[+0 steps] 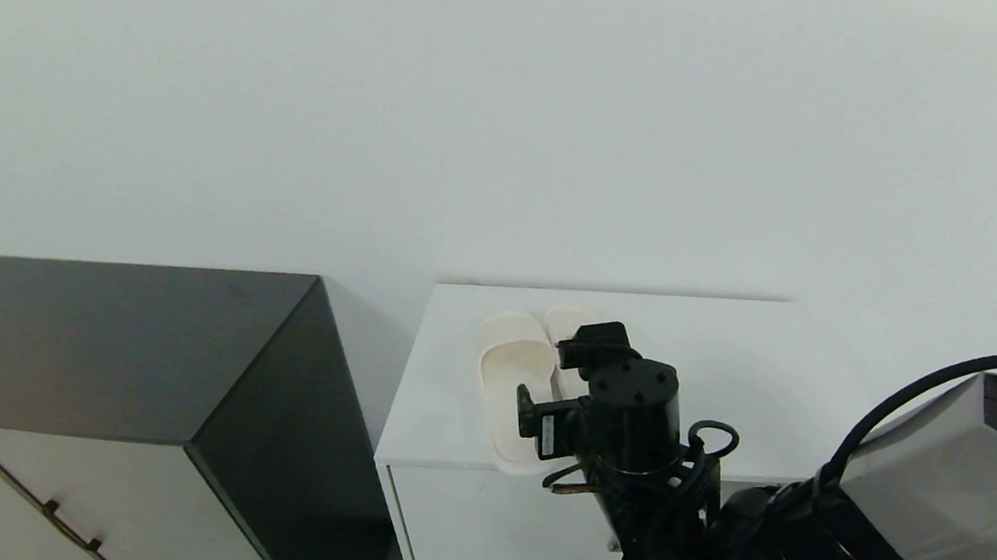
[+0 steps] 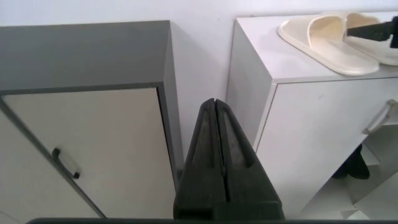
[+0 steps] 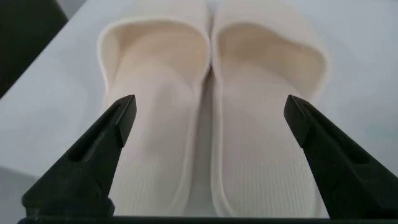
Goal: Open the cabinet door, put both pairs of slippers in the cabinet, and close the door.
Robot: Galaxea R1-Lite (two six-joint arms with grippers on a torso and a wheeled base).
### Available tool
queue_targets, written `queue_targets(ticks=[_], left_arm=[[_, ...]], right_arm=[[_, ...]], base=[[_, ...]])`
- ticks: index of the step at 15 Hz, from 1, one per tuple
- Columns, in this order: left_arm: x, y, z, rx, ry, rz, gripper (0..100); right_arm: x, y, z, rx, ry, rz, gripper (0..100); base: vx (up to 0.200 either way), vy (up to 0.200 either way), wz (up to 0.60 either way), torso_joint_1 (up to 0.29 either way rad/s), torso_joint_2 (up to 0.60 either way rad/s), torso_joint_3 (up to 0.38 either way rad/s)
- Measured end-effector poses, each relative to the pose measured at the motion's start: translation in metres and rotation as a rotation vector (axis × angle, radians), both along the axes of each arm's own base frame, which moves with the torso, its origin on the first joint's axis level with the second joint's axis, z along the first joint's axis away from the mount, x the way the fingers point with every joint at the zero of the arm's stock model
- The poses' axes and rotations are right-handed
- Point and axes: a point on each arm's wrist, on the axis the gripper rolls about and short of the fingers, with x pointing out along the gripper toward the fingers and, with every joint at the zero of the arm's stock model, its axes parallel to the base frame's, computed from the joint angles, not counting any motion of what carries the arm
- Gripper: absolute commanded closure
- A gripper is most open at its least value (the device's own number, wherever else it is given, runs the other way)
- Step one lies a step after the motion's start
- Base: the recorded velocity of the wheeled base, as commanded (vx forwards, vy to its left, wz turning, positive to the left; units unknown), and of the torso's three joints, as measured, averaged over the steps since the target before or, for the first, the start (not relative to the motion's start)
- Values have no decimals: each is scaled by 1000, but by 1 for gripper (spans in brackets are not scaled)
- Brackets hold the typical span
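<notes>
A pair of cream slippers [image 1: 512, 380] lies side by side on top of the white cabinet [image 1: 725, 372]. My right gripper [image 3: 210, 106] hangs just over the pair, open, with one finger over each slipper [image 3: 161, 124]; from the head it sits above the pair's near end [image 1: 564, 378]. In the left wrist view the slippers [image 2: 329, 40] rest on the white cabinet [image 2: 311, 124], whose front carries a pale handle [image 2: 379, 117]. My left gripper [image 2: 216, 149] is shut and empty, low in front of the gap between the two cabinets.
A dark-topped cabinet [image 1: 97, 335] with cream doors and dark handles [image 2: 65, 163] stands left of the white one, a narrow gap between them. A plain white wall rises behind both. Something dark [image 2: 356, 165] shows low at the white cabinet's front; I cannot tell what.
</notes>
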Motion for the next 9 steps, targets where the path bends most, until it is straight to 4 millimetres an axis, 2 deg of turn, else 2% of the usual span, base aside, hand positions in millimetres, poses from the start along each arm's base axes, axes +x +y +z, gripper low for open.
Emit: queue_targets(ticks=[7, 9], left_arm=[[0, 0, 0, -1, 0, -1, 100], [0, 0, 0, 0, 0, -1, 100]], right_arm=[[8, 9, -3, -7, -8, 19, 0], [18, 9, -2, -8, -5, 27, 0]], base=[[0, 0, 0, 0, 0, 0], [0, 0, 0, 0, 0, 0]])
